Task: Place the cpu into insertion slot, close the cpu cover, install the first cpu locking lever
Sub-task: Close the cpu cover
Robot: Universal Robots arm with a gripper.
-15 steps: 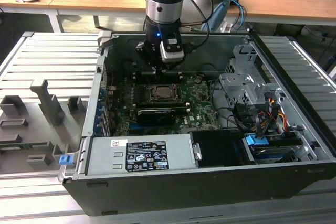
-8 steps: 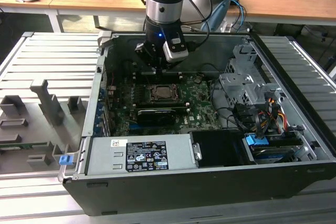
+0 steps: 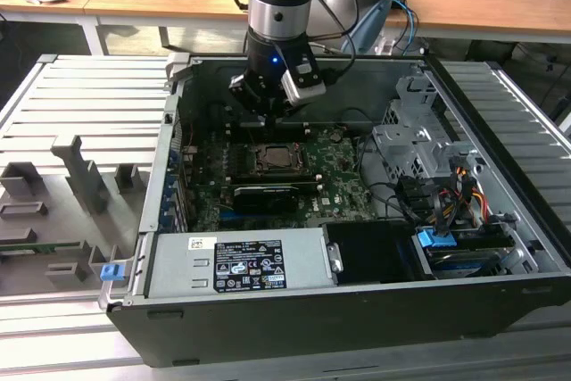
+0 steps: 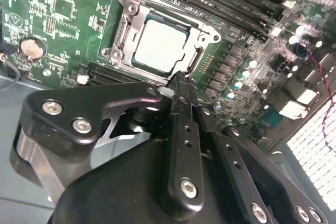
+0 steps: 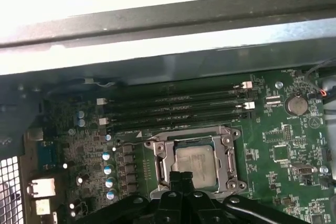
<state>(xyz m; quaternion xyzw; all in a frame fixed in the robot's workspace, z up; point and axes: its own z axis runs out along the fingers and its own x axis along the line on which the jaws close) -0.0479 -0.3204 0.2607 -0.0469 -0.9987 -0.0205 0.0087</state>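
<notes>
One cpu (image 4: 160, 45) (seemingly seated), one pincer (image 4: 181, 80).

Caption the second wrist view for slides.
Shut gripper at the edge of the lowered cpu cover, cpu showing through its window.

I counted one cpu (image 5: 195, 161), one cpu cover (image 5: 223, 163) and one insertion slot (image 3: 260, 163). There were four long narrow black slots (image 5: 173, 109), one coin battery (image 5: 296, 104) and one long black card (image 3: 265, 195). I had one pincer (image 5: 181, 176).
</notes>
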